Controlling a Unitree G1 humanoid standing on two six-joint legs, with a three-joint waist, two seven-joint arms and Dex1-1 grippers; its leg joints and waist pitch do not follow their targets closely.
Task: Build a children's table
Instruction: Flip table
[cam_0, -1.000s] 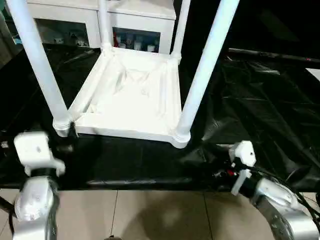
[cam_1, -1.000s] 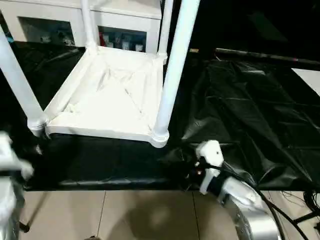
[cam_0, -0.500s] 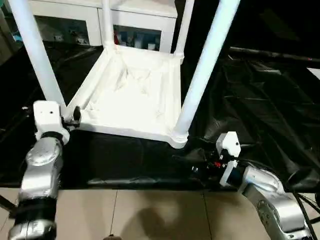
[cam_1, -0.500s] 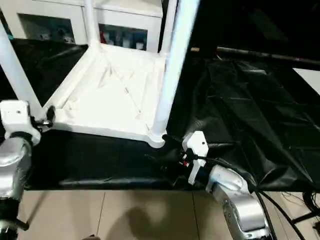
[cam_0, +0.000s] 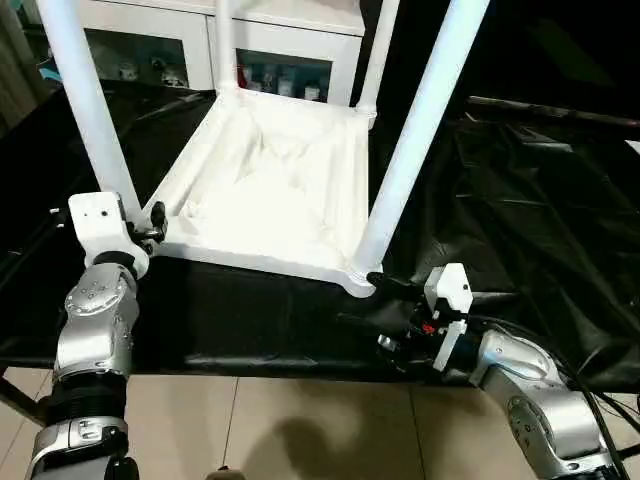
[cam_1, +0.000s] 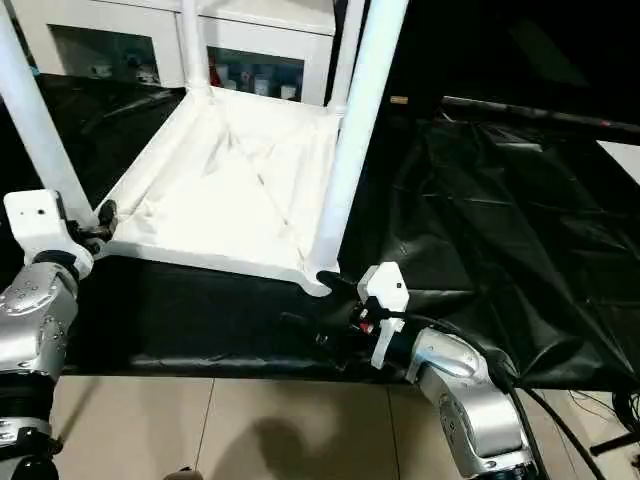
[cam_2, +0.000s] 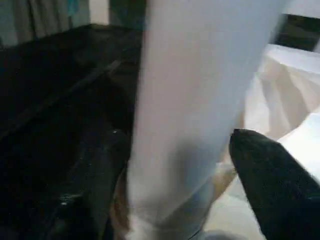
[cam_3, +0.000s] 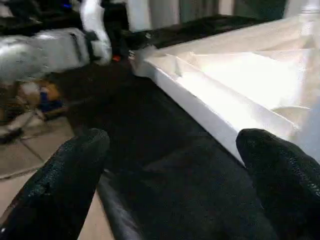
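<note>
Children's table (cam_0: 270, 190) upside down on the black-draped table (cam_0: 520, 200), centre of the head view toward 12 o'clock; top flat on the cloth, ribbed underside up, four legs standing up out of the round corner sockets. Near-left leg (cam_0: 85, 110) at 10 o'clock, near-right leg (cam_0: 415, 140) at 1 o'clock. Left gripper (cam_2: 175, 200) at the foot of the near-left leg, at 9 o'clock: the leg stands between its two black fingers (cam_2: 270, 175), a gap showing on at least one side; whether they press it, cannot tell. Right gripper (cam_3: 172, 175) at 5 o'clock, spread wide, holding nothing, just off the near-right corner socket (cam_0: 357, 278), above the cloth. White cabinet (cam_0: 250, 50) with glass doors at 12 o'clock; small items on its shelf, too small to tell.
</note>
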